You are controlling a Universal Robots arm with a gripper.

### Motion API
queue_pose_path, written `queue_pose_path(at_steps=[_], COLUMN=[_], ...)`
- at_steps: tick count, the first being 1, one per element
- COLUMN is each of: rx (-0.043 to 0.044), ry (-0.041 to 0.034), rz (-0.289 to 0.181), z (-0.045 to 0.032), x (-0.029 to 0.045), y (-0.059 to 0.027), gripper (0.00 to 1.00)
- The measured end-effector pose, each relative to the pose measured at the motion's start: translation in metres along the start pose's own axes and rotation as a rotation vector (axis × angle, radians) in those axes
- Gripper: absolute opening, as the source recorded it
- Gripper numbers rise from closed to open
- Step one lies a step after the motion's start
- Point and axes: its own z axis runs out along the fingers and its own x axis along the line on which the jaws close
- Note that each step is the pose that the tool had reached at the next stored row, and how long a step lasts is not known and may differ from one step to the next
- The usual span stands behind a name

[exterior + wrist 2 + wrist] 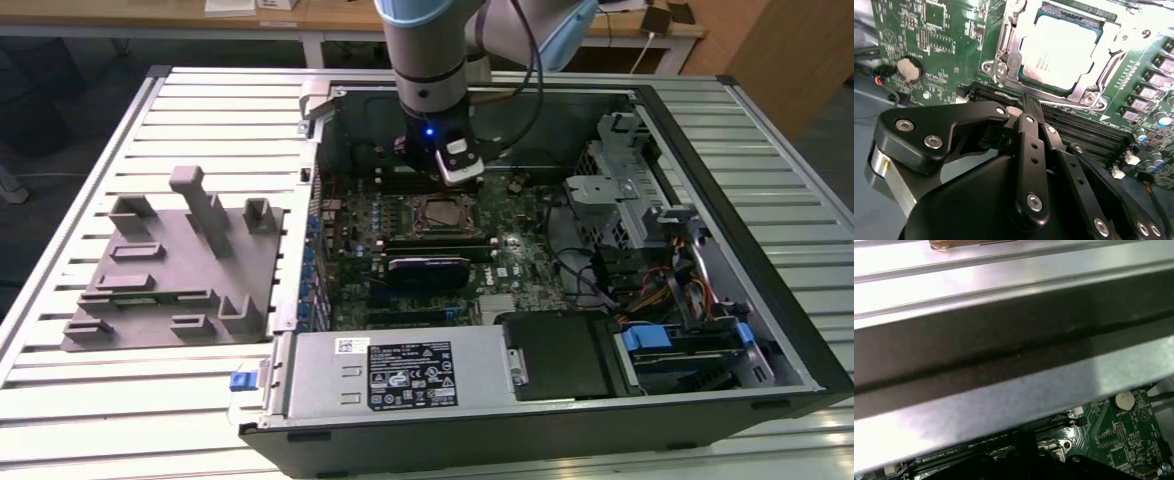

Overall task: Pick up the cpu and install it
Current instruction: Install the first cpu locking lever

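The cpu (1059, 47), a pale silvery square chip, lies flat inside the motherboard socket, and a silver metal frame (1004, 60) surrounds it. In the exterior view the cpu (437, 212) sits mid-board in the open computer case. My gripper (1024, 102) hovers just beside the socket, over the memory slots. Its black fingers are drawn together and shut, with nothing between them. Seen from outside, the gripper (461, 176) hangs just behind the socket, a blue light glowing on the wrist. Its black tip (1024, 442) also appears in the first wrist view.
Black memory slots (1084, 127) run along the socket. A coin battery (908, 69) sits on the green board. The case's wall (1004, 365) is close behind the wrist. A grey fixture block (174, 265) stands on the slatted table; power supply (400, 375) and drive cage (641, 200) crowd the case.
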Motion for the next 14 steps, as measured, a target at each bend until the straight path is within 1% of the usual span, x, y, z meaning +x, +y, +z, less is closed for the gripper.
queue_pose_path(at_steps=[6, 10, 11, 14], rx=[0.0053, 0.0086, 0.0107, 0.0280], ry=[-0.0079, -0.0119, -0.0132, -0.0214], rz=[0.040, 0.060, 0.062, 0.067], z=[0.0021, 0.0031, 0.0034, 0.0043], x=[0.0010, 0.0017, 0.0018, 0.0019], y=[0.0023, 0.0040, 0.0041, 0.0041], gripper=[0.11, 0.11, 0.11, 0.11])
